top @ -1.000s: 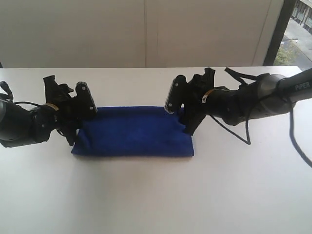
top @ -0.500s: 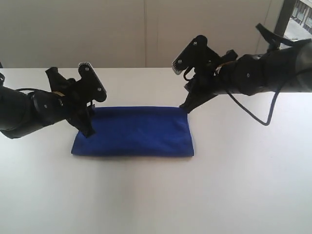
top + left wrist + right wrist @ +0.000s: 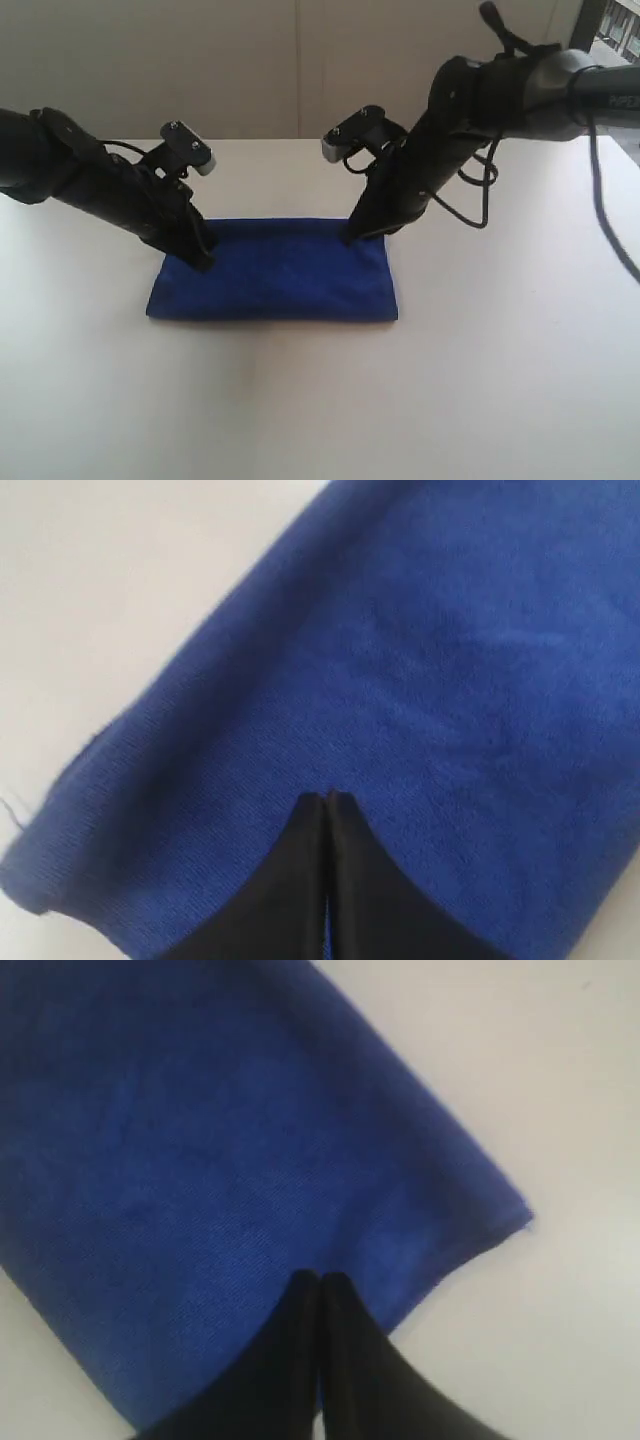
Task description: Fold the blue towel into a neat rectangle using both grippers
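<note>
The blue towel (image 3: pixel 285 278) lies flat on the white table as a folded, long rectangle. My left gripper (image 3: pixel 203 262) points steeply down at the towel's far left corner, its fingers shut together with the tips above the cloth. My right gripper (image 3: pixel 350 240) points down at the far right corner, also shut, tips above the towel's back edge. In the left wrist view the shut gripper (image 3: pixel 328 798) hovers over the towel (image 3: pixel 450 680), with nothing pinched between the fingers. In the right wrist view the shut gripper (image 3: pixel 320 1278) hovers over the towel (image 3: pixel 180 1160) near its corner.
The white table (image 3: pixel 320 410) stretches bare in front of the towel and to both sides. A pale wall (image 3: pixel 250 60) stands behind the table's far edge. The right arm's black cables (image 3: pixel 480 200) hang beside it.
Both arms have swung from lying low beside the towel to pointing steeply down. Their fingertips have come over the towel's far corners. The towel has not moved.
</note>
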